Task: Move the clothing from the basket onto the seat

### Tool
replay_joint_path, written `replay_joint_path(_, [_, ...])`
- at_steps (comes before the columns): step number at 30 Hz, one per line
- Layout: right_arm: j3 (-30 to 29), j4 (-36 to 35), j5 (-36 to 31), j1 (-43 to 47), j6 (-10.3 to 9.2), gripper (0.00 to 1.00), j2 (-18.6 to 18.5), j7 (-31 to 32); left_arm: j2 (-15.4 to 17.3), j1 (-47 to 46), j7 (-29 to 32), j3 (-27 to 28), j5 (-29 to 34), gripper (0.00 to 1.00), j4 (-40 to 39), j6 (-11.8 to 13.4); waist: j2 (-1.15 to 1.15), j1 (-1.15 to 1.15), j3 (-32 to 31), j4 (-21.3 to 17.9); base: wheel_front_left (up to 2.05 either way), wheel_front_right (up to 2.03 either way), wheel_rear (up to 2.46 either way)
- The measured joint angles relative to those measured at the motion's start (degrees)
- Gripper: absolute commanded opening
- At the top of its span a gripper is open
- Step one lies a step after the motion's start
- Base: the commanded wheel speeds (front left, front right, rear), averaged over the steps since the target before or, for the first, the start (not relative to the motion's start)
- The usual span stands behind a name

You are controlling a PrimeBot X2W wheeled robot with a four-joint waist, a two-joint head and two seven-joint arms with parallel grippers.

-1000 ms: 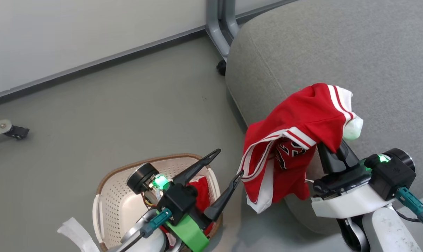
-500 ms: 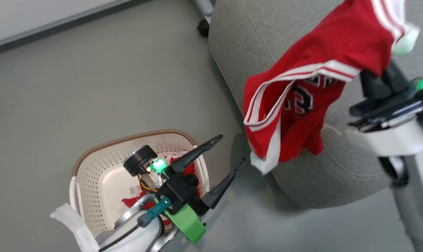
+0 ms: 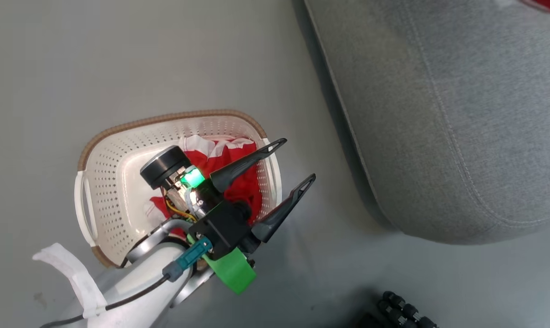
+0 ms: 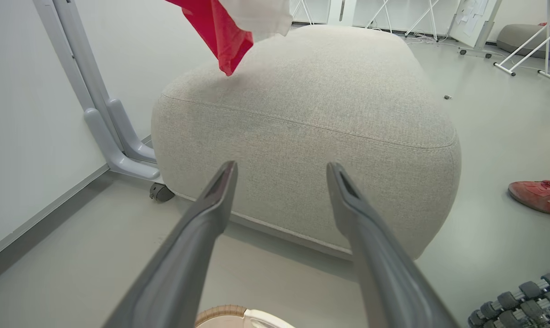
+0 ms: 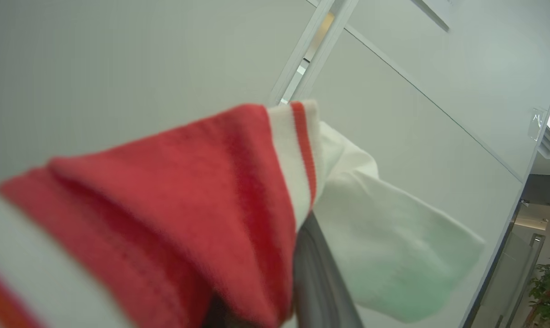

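sitting in basket (image 3: 106,182), red clothing (image 3: 211,157)

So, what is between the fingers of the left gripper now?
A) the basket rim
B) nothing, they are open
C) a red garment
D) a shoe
B: in the left wrist view the left gripper has its fingers apart, with the seat seen through the gap; the red garment lies in the basket.

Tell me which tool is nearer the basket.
Left. The left tool hovers open over the basket; the right tool holds a red garment up above the seat.
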Motion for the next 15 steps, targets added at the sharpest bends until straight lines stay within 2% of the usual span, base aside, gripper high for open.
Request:
replay_joint_path(5, [-3.89, 6.54, -1.55, 1.66, 0.00, 0.00, -0.64, 0.00, 0.18, -1.57, 0.25, -0.30, 0.05, 1.00, -0.82, -0.01, 0.00, 0.00, 5.01, 1.43, 0.00, 0.00, 0.00])
replay_joint_path(12, [-16.92, 18.38, -4.50, 13.26, 0.00, 0.00, 6.20, 0.00, 0.21, -2.31, 0.21, -0.21, -0.04, 1.00, -0.56, 0.08, 0.00, 0.00, 8.72, 3.81, 0.00, 0.00, 0.00])
replay_joint_path(15, [-22.77, 20.76, -6.14, 16.63, 0.00, 0.00, 9.50, 0.00, 0.13, -2.43, -0.27, -0.08, -0.11, 1.00, -0.22, 0.33, 0.00, 0.00, 9.09, 4.73, 0.00, 0.00, 0.00])
